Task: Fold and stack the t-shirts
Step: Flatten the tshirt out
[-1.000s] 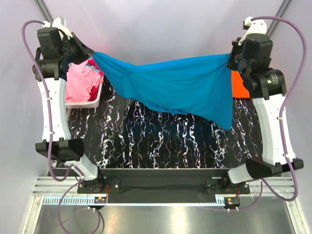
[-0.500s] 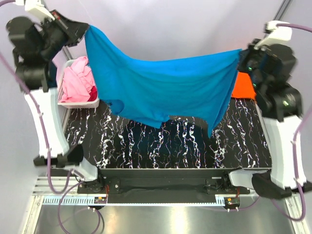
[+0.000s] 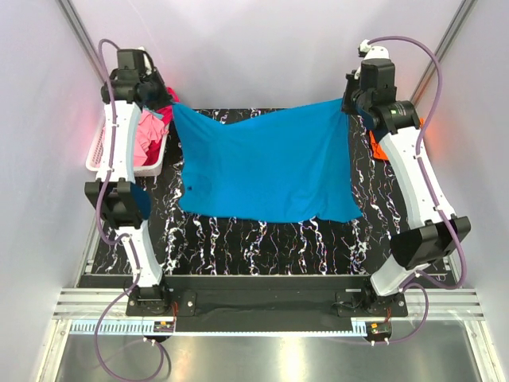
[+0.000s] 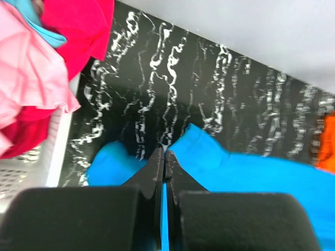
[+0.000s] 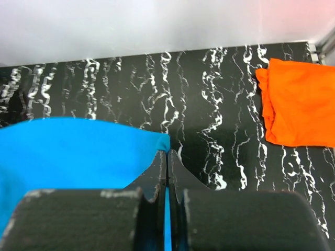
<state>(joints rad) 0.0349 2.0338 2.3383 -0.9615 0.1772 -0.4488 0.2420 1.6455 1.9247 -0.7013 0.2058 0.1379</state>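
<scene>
A turquoise-blue t-shirt (image 3: 266,167) is stretched wide between my two grippers, its lower part lying on the black marbled table (image 3: 262,239). My left gripper (image 3: 169,107) is shut on its far left corner; blue cloth (image 4: 246,175) shows between and around the jaws (image 4: 165,157). At the far right corner my right gripper (image 3: 347,103) is shut on the cloth, with blue fabric (image 5: 73,149) pinched at the tips (image 5: 167,154). An orange t-shirt (image 5: 298,102) lies folded at the far right (image 3: 380,143). Pink and magenta t-shirts (image 3: 147,131) fill the basket.
A white slatted basket (image 3: 103,155) stands at the far left edge of the table, seen also in the left wrist view (image 4: 31,167) with pink (image 4: 26,78) and magenta (image 4: 78,26) cloth in it. White walls close in the back and sides.
Both arms have moved lower. The blue t-shirt, earlier hanging in the air, now spreads over the table with its hem laid down.
</scene>
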